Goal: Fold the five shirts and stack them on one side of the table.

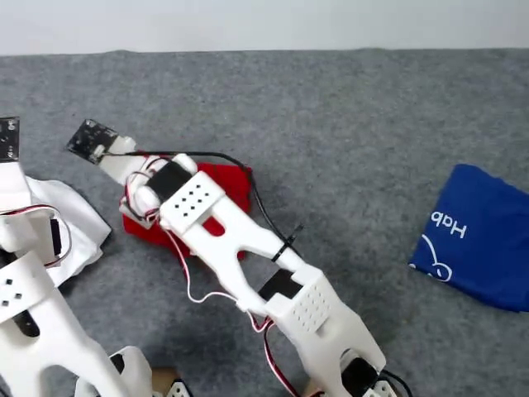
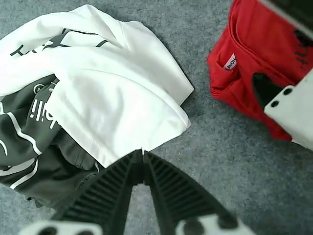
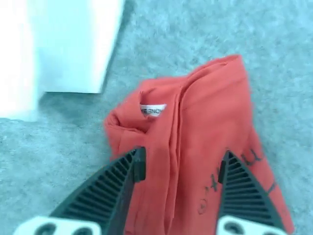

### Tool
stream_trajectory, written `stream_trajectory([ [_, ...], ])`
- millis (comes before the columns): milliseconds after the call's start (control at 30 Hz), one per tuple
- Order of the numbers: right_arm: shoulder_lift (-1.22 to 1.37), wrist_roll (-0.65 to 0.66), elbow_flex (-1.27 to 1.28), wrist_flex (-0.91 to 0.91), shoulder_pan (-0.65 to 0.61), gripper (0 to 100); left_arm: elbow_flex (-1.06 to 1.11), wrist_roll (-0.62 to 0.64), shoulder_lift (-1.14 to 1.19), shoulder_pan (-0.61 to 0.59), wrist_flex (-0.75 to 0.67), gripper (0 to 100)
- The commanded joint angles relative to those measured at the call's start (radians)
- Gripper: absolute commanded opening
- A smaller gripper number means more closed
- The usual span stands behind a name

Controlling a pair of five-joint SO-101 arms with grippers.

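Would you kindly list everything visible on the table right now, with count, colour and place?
red shirt: one, red, folded, mid-table, beneath the right gripper
white shirt: one, white, on the table's left side, lying over the dark shirt
dark shirt: one, dark grey with white print, under the white shirt
blue shirt: one, blue with white print, folded, at the table's right edge
table cover: one, grey, under everything
left gripper: one, black fingers, shut, above the white shirt's edge
right gripper: one, black fingers, open, over the red shirt
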Motion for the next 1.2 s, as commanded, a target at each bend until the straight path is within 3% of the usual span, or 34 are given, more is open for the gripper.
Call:
stream_trajectory([
  [0,-0.059,-0.006,-0.137,0.065,-0.002,24.7,-0.005,0.011,-0.021,-0.002,0.02,1],
  [133,-0.048,0.0,-0.229,0.168,0.061,22.4,-0.005,0.011,-0.021,-0.002,0.02,1],
  [300,-0.018,0.015,-0.227,0.222,0.176,0.0,-0.005,0.011,-0.021,-0.002,0.02,1],
  [533,0.094,0.075,-0.232,0.358,0.2,1.0,-0.007,0.011,-0.021,-0.002,0.02,1],
  [667,0.173,0.074,-0.232,0.334,0.108,1.0,-0.012,0.012,-0.021,-0.009,0.02,1],
  [900,0.236,0.072,-0.235,0.199,-0.058,1.0,-0.087,0.061,-0.021,-0.163,0.012,1],
  [1167,0.143,0.077,-0.381,0.377,0.074,4.4,-0.12,0.06,-0.021,-0.198,0.018,1],
])
